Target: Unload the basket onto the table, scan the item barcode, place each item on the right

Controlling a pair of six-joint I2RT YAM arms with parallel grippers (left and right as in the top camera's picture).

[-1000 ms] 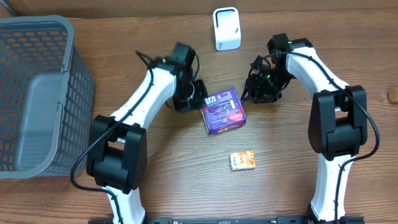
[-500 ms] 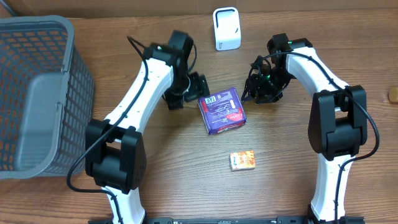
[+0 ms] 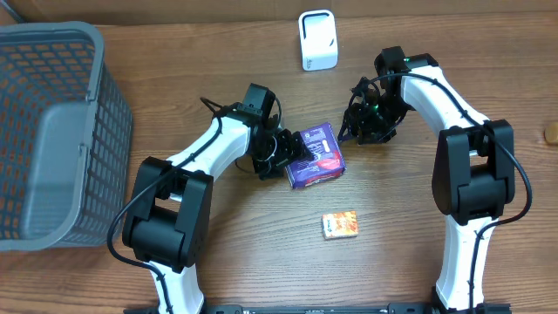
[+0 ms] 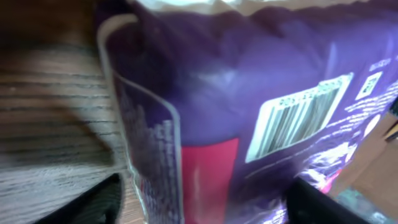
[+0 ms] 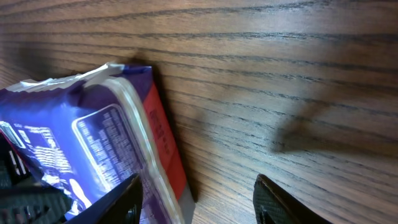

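The item is a purple packet (image 3: 316,157) lying flat in the middle of the table, with a white barcode label (image 3: 308,137) on its top face. In the left wrist view the packet (image 4: 211,81) fills the frame and its barcode (image 4: 297,121) is plain to see. My left gripper (image 3: 284,153) is at the packet's left edge, open, with the edge between its fingers (image 4: 93,202); wood shows beside one finger. My right gripper (image 3: 366,124) stands open just right of the packet (image 5: 81,143), whose red side reaches its left finger (image 5: 121,202). The white scanner (image 3: 316,39) stands at the back.
A grey mesh basket (image 3: 52,131) takes up the left side of the table. A small orange box (image 3: 340,224) lies in front of the packet. Bare wood (image 5: 280,93) shows to the right of the packet.
My left gripper, shut beside the packet a second ago, opened, pulled back, then came down onto the packet's left edge. The packet and the right arm have stayed put.
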